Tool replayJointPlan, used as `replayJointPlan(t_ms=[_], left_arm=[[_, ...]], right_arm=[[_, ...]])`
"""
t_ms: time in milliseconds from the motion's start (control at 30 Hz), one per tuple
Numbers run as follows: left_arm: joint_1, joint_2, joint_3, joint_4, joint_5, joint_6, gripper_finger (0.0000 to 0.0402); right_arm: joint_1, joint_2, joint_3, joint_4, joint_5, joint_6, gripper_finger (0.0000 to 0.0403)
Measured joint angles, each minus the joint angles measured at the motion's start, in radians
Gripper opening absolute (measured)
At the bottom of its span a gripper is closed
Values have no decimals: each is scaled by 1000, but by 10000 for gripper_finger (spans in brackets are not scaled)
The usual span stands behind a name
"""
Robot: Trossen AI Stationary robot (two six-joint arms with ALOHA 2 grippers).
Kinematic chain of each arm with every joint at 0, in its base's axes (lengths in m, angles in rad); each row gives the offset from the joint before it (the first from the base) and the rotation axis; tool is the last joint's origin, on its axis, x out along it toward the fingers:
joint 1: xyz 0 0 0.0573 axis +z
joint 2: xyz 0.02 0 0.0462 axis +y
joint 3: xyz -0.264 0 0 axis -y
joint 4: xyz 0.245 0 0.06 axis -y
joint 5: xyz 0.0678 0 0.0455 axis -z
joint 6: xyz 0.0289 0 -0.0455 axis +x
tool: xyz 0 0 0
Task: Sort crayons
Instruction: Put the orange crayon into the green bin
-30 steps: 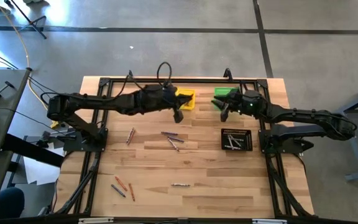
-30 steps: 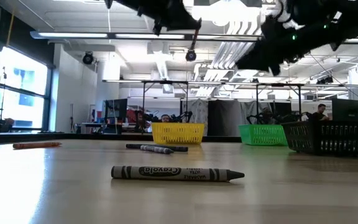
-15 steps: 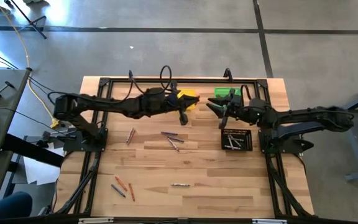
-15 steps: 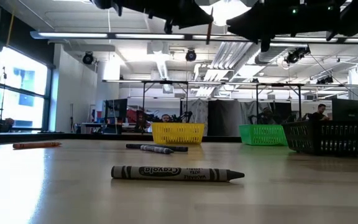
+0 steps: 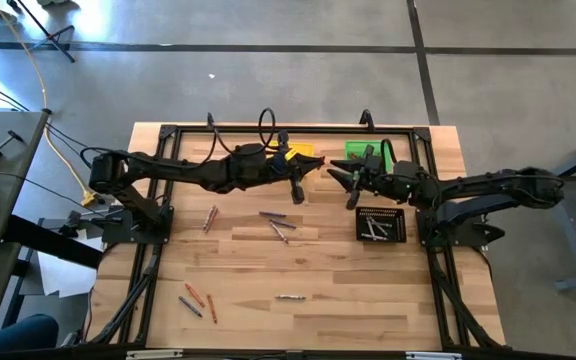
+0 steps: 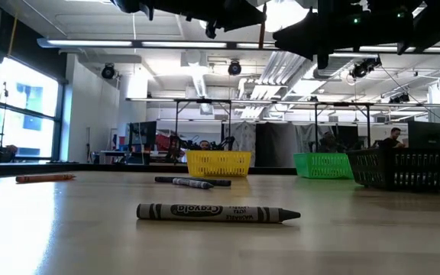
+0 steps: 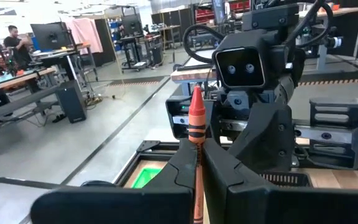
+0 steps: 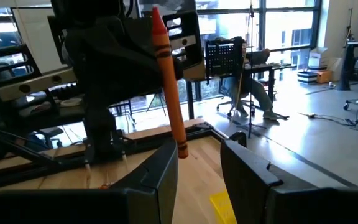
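One orange crayon in left gripper

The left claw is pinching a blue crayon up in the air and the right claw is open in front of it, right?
Almost. The crayon in the left claw is orange-red, not blue; the left wrist view shows it clearly. The rest holds: it is pinched up in the air, and the right claw is open facing it.
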Motion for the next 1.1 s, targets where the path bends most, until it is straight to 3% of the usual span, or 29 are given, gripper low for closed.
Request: replayJointPlan(t_ms=[567, 1100], left_arm=[[-2, 0, 0, 15, 0, -1, 0], [-4, 0, 1, -9, 0, 0, 0]], right_arm=[[0, 103, 0, 160, -2, 5, 117], [0, 249, 148, 101, -13, -47, 117]])
